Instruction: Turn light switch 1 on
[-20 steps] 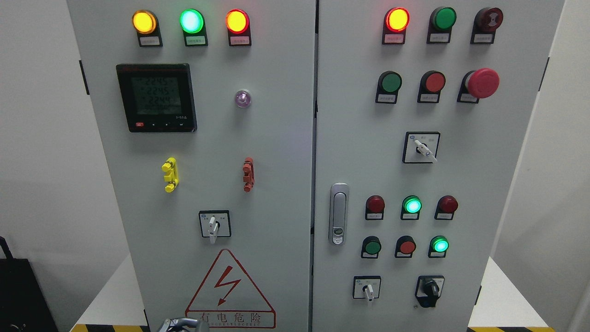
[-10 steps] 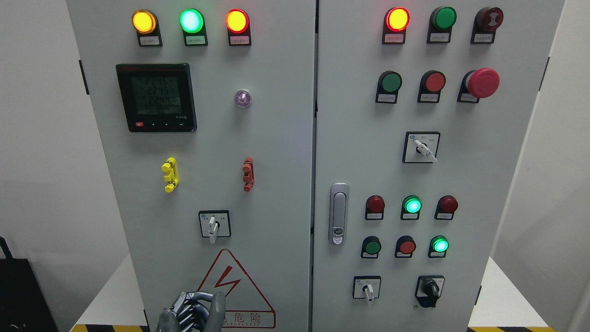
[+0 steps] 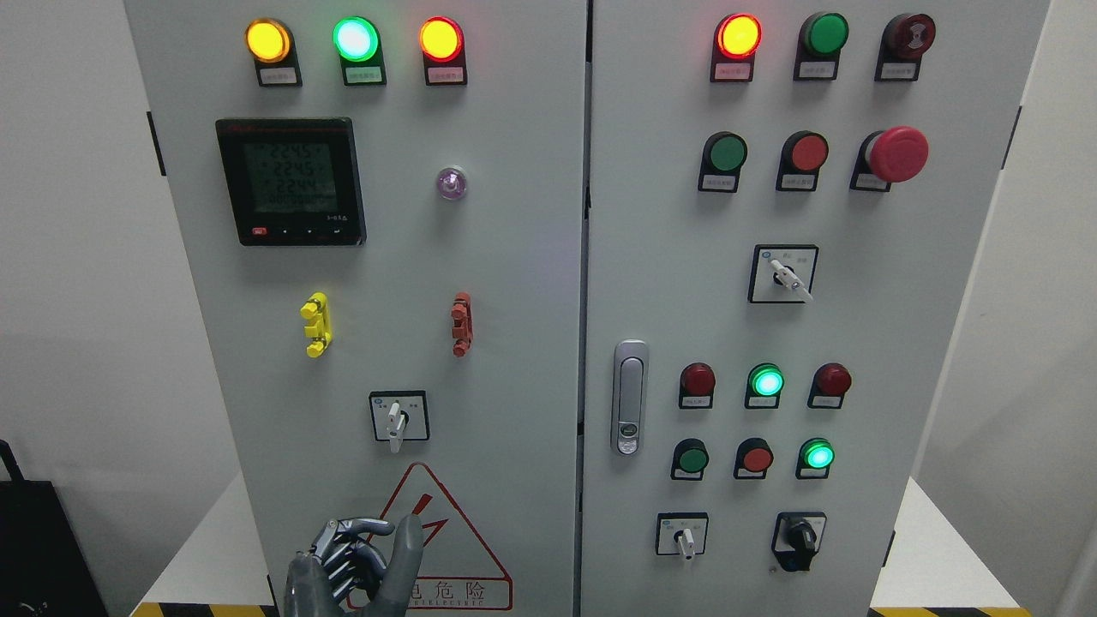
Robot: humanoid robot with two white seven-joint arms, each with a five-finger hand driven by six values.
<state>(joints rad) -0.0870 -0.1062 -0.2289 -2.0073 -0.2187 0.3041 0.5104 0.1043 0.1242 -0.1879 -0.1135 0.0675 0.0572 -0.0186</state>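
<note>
A grey cabinet's left door [image 3: 497, 343] carries a small rotary selector switch [image 3: 395, 418], its white lever pointing straight down. My left hand [image 3: 374, 548] comes up from the bottom edge, in front of the red warning triangle [image 3: 428, 540] and below that switch. Its fingers [image 3: 343, 536] are curled and the thumb stands up; it holds nothing and touches no control. The right door has three more selector switches: one at mid height [image 3: 784, 275], one at lower left [image 3: 683, 536], and a black knob [image 3: 798, 536]. My right hand does not show.
Pilot lamps glow along the top [image 3: 356, 38]. A digital meter [image 3: 291, 182], yellow [image 3: 315, 325] and red [image 3: 461, 324] clips, a door latch [image 3: 629, 398], push buttons and a red emergency stop [image 3: 896, 154] fill the panels. White table edges [image 3: 206, 548] flank the cabinet.
My left hand has risen from the bottom edge, from a sliver of fingers to a whole hand in front of the warning triangle. Switches and lamps are unchanged.
</note>
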